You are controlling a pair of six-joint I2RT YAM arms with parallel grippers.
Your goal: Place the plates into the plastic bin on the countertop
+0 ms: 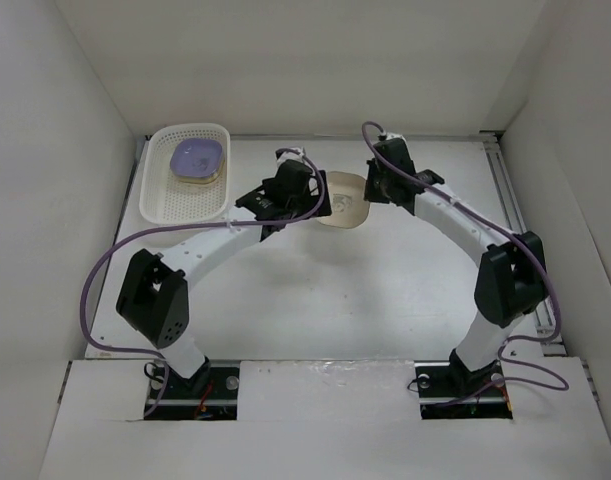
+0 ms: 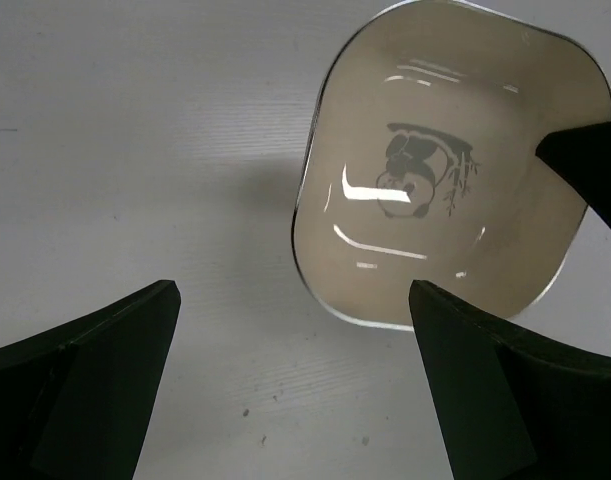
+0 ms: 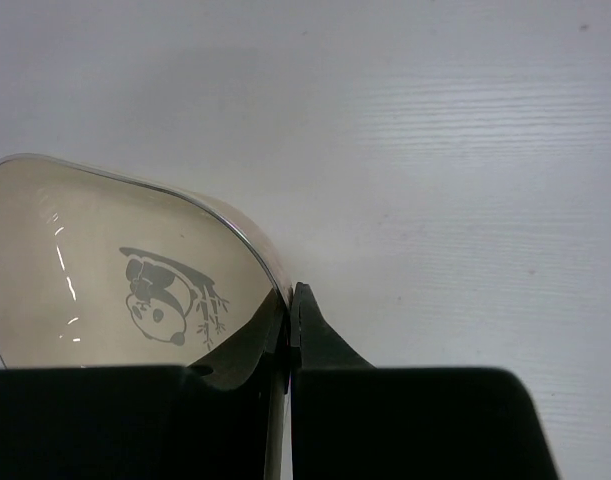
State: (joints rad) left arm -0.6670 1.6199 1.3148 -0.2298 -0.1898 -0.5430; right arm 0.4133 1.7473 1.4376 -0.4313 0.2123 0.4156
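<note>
My right gripper [image 3: 290, 310] is shut on the rim of a cream plate [image 3: 95, 270] with a dark panda print and holds it above the countertop [image 1: 385, 290]. The same plate shows in the top view [image 1: 345, 200] and in the left wrist view [image 2: 445, 180], where one right finger reaches in from the right. My left gripper [image 2: 295, 340] is open and empty, just short of the plate's near edge. The white mesh plastic bin [image 1: 163, 205] stands at the far left and holds a stack of plates with a lavender one [image 1: 198, 160] on top.
White walls enclose the countertop on the left, back and right. A metal rail [image 1: 520, 215] runs along the right edge. Purple cables [image 1: 110, 262] loop off both arms.
</note>
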